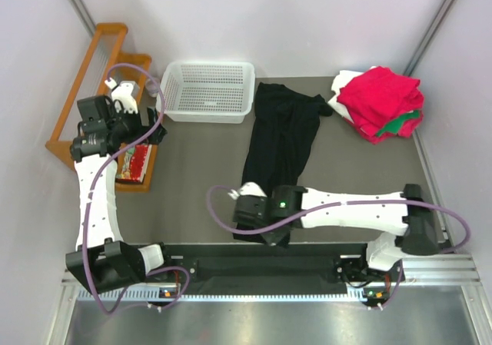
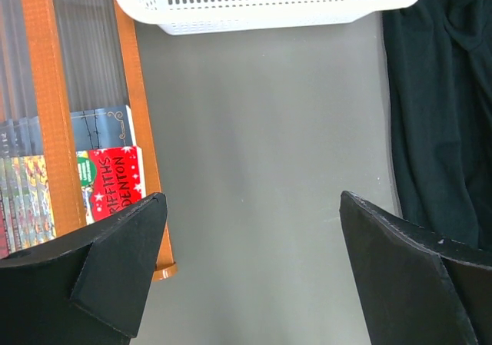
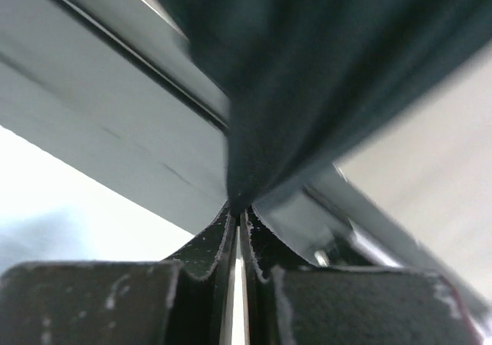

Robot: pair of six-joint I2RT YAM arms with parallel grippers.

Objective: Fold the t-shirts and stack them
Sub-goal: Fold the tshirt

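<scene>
- Well right of the basket (image 1: 166, 91), red, green and white shirts (image 1: 380, 99) sit folded and stacked.
- Beside the basket, the black shirt (image 1: 284, 126) lies unfolded; right tool (image 3: 238, 230) pinches its hem, left tool (image 2: 246, 268) gapes empty.

Black t-shirt (image 1: 283, 130) hem under right gripper (image 1: 257, 220)

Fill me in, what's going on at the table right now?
The right gripper is shut on the near end of the black t-shirt, which lies lengthwise down the middle of the table, not yet folded. The left gripper hangs open and empty at the left, near the wooden rack. A folded pile of shirts, red on top, sits at the far right.
</scene>
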